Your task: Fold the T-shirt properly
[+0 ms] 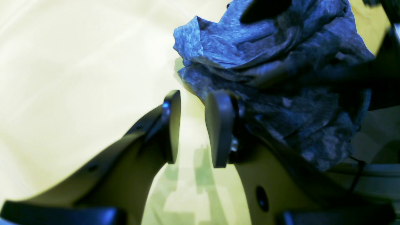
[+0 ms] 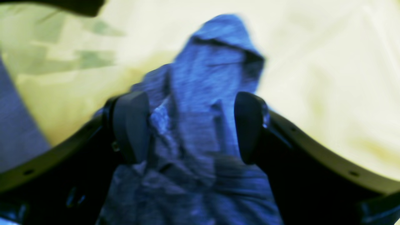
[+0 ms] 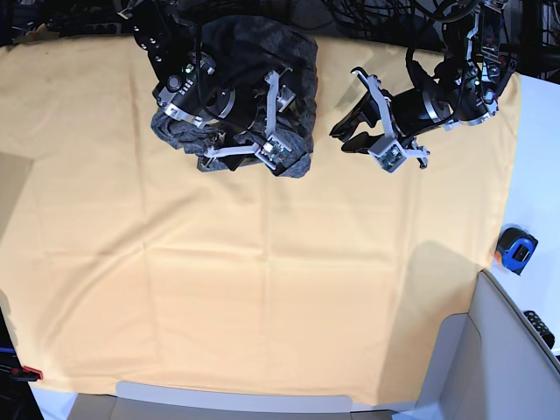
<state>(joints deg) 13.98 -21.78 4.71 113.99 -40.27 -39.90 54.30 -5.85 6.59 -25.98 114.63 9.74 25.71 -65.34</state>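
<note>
Yellow-orange table cloth [image 3: 262, 289] covers nearly the whole work surface, smooth apart from a few faint creases, with white table edge showing at the right where a small blue-and-black gadget [image 3: 516, 250] sits.

Up at the far edge of the cloth lies the T-shirt [image 3: 293, 66] — a dark grey, crumpled heap, bunched rather than spread flat. The right gripper [image 3: 254, 136] is directly over it, and from the right wrist view its jaws stand well apart with a ridge of grey knit rising between the two pads; the fabric runs up the middle of the gap, close against one pad [image 2: 131, 125], while the other pad [image 2: 248, 125] stands clear of it. That view is blurred, so finer contact cannot be told, but the jaws are not pinched on the cloth.

Over on the other side, the left gripper [image 3: 385, 131] hangs above bare table cloth, beside the heap and apart from it in the base view. Its wrist camera shows the pads parted a modest way, nothing between them but yellow cloth — the rumpled shirt sits just past one pad [image 1: 220, 128], folds piled high behind it.
</note>
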